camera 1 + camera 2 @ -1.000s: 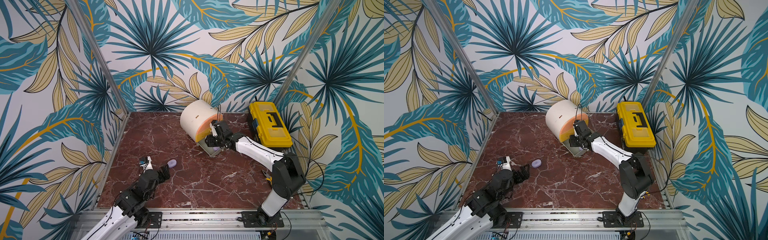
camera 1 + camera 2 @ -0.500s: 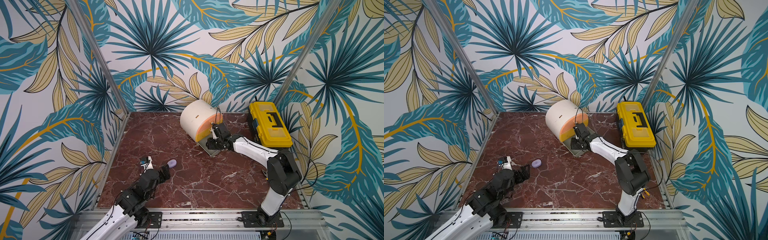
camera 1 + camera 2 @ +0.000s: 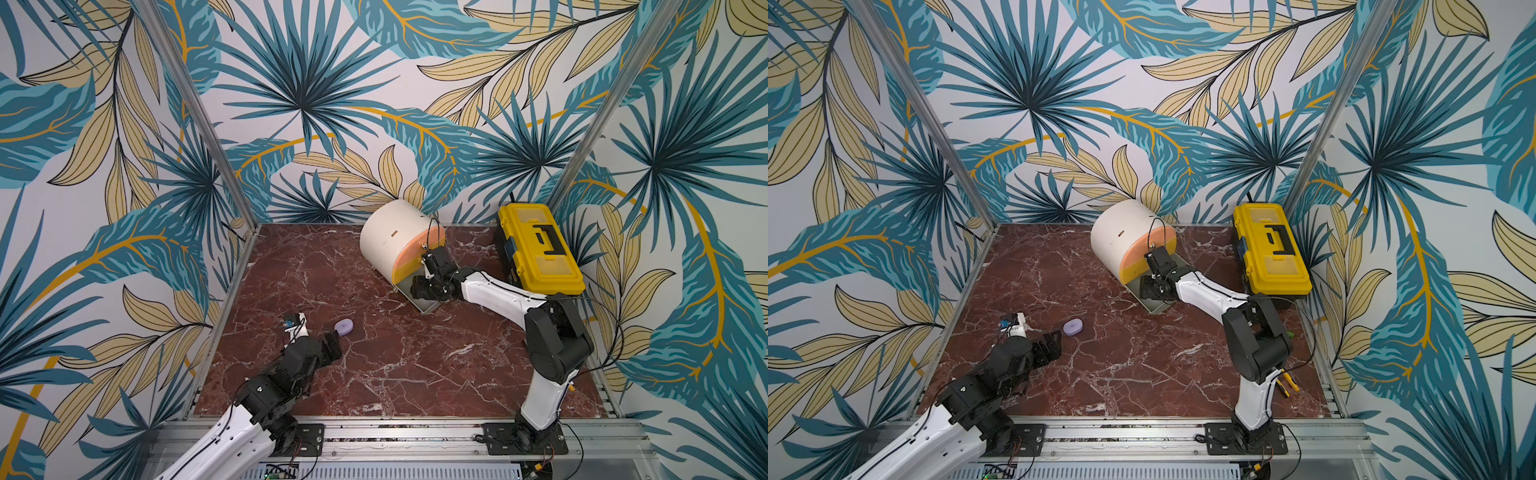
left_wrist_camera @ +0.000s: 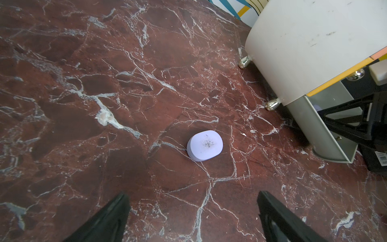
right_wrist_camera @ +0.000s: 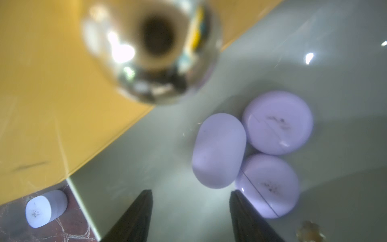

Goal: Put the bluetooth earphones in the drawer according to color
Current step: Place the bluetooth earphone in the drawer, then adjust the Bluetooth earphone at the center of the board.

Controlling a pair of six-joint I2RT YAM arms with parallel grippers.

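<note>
Once the right fingers (image 5: pixel 136 215) had spread apart and let go, three lilac cases (image 5: pixel 218 150) lay in the open grey drawer (image 5: pixel 146 163). So only one lilac case (image 4: pixel 204 145) sat near-left on the table (image 4: pixel 83 104), ahead of the wide-spread left fingers (image 4: pixel 109 218).

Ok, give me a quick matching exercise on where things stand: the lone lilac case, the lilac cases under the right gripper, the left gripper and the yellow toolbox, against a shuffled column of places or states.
Things:
1. lone lilac case
2. three lilac cases
3. left gripper
4. yellow toolbox

Places or states:
A. at the back of the table, on the robot's right
B. open and empty, short of a case
C. flat on the bare marble table
D. inside the pulled-out grey drawer

Pairs: 1-C, 2-D, 3-B, 4-A.
</note>
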